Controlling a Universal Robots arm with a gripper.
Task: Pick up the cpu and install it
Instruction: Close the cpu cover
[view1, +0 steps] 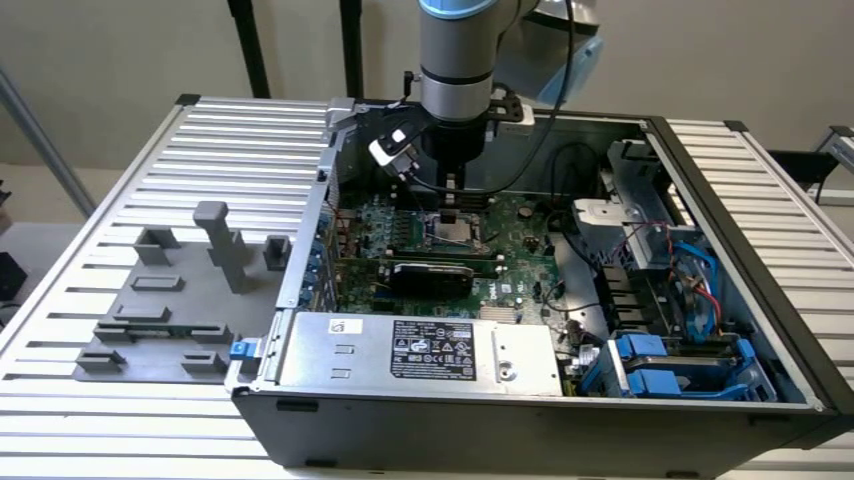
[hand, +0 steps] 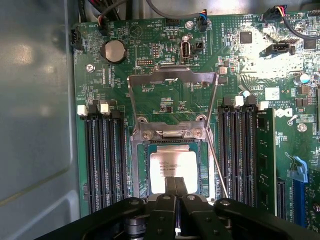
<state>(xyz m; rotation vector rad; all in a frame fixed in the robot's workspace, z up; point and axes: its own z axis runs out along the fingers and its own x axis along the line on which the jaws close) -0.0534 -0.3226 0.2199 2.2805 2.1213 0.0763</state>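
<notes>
Silvery cpu (hand: 171, 166), green motherboard (hand: 165, 95)

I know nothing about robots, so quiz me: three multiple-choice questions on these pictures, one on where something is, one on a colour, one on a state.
1. Where does the small flat square cpu with the silvery metal top lie?
A. On the floor
B. In the square socket on the circuit board
C. In a person's hand

2. What colour is the large circuit board?
A. Red
B. Green
C. White

3. How does the socket's thin silvery metal hold-down frame stand?
A. Folded back, open
B. Shut over the cpu
C. Bent in two

Answers:
1. B: the silvery top sits framed by the socket, at the tips of the shut gripper.
2. B: the board is green throughout.
3. A: the frame lies flipped away, leaving the cpu uncovered.
</notes>
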